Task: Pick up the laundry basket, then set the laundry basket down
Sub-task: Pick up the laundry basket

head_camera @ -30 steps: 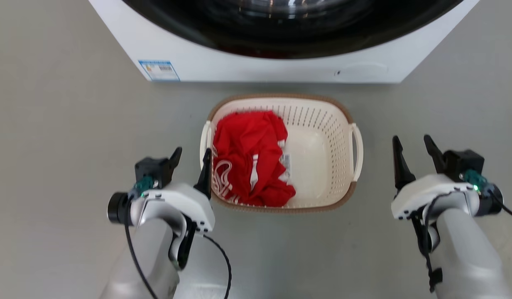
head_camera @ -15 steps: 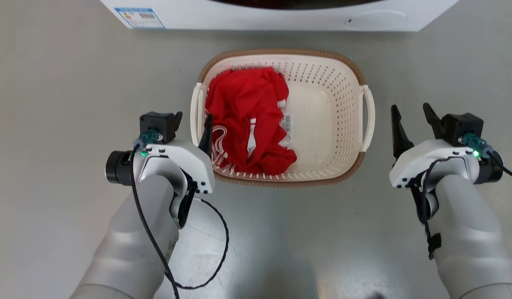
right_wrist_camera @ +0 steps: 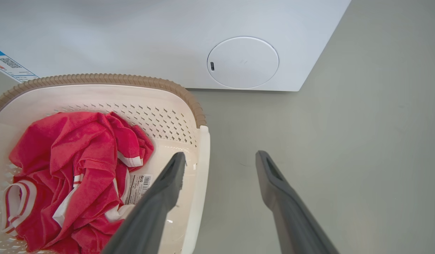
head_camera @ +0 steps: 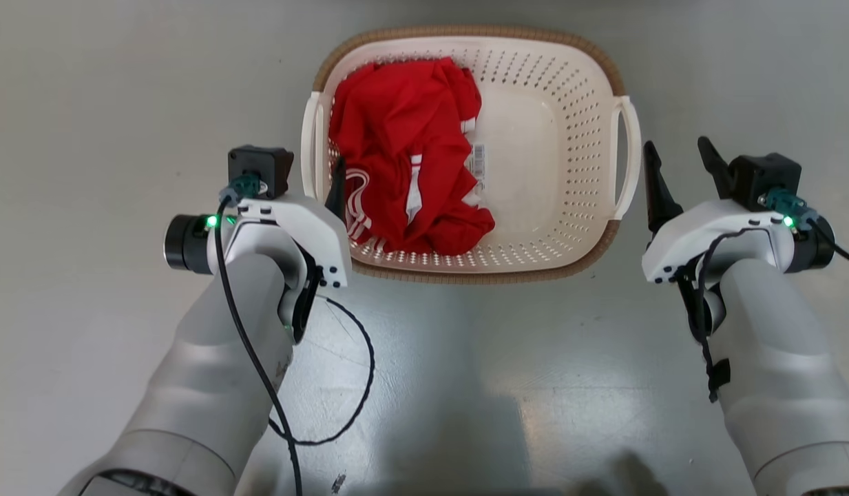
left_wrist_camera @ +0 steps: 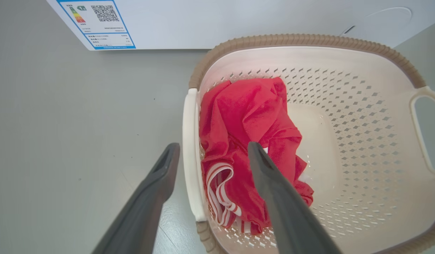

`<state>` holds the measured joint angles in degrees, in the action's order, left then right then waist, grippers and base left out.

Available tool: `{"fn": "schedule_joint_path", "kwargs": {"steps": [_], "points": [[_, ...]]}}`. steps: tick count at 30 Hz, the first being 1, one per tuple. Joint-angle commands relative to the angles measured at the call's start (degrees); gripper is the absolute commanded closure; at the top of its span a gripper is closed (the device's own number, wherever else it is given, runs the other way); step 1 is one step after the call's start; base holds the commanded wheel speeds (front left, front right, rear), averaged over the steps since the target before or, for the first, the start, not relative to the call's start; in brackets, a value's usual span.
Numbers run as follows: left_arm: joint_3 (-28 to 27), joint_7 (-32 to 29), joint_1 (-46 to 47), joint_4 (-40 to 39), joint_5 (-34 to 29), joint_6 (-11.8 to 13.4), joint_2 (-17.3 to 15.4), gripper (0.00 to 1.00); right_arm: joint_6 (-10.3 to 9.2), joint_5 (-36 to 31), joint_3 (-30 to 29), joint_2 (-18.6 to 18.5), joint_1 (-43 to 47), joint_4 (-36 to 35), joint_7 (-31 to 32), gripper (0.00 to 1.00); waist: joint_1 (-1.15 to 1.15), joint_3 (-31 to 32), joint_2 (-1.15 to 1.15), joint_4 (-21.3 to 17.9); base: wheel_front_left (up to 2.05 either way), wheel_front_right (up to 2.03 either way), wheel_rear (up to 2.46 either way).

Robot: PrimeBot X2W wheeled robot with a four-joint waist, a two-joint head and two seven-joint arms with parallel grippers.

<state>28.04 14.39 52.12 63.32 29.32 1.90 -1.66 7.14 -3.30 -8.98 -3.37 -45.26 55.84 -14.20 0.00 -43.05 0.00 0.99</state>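
Cream-white perforated plastic laundry basket [head_camera: 562, 138]: left gripper [left_wrist_camera: 212, 147] and right gripper [head_camera: 675, 148] both gape; uneven grasps could tilt it, spilling red cloth [head_camera: 403, 179].

Jaws parted (beside laundry basket [right_wrist_camera: 97, 78]).

Laundry basket [head_camera: 589, 89]: one, with two loop handles [left_wrist_camera: 190, 158]. Red garment [head_camera: 403, 138]: one. Left gripper [left_wrist_camera: 213, 146] plus right gripper [head_camera: 675, 145]: two, with two dark fingers [right_wrist_camera: 161, 201] each. Washing machine [right_wrist_camera: 132, 35]: one, bearing one label [left_wrist_camera: 97, 21] and one round cover [right_wrist_camera: 242, 62].
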Motion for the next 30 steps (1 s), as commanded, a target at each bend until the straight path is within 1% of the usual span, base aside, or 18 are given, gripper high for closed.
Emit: {"fn": "schedule_joint_path", "kwargs": {"steps": [1,8,13,30], "points": [[-0.37,0.59,1.44,0.41,0.75,0.98,-1.21,0.0,0.35,-0.29,1.27,0.49,-0.28,-0.34,-0.8,0.0,0.0,-1.27,0.0,0.14,0.0,0.0,0.0],[1.3,0.6,3.66,2.31,1.84,1.76,-1.21,0.0,0.35,0.11,1.92,0.49,-1.69,1.46,-0.8,0.0,0.0,-2.49,0.0,0.21,0.0,0.0,0.0],[2.91,0.56,5.48,3.68,2.39,1.83,-1.21,0.0,0.35,0.75,2.41,0.49,-3.33,4.01,-0.8,0.0,0.0,-3.57,0.0,0.17,0.0,0.0,0.0],[7.64,-3.25,10.69,7.42,3.93,3.44,-1.21,0.0,0.35,0.33,3.2,0.49,-10.09,12.08,-0.8,0.0,0.0,-7.82,0.0,-0.28,0.0,0.0,0.0]]}}
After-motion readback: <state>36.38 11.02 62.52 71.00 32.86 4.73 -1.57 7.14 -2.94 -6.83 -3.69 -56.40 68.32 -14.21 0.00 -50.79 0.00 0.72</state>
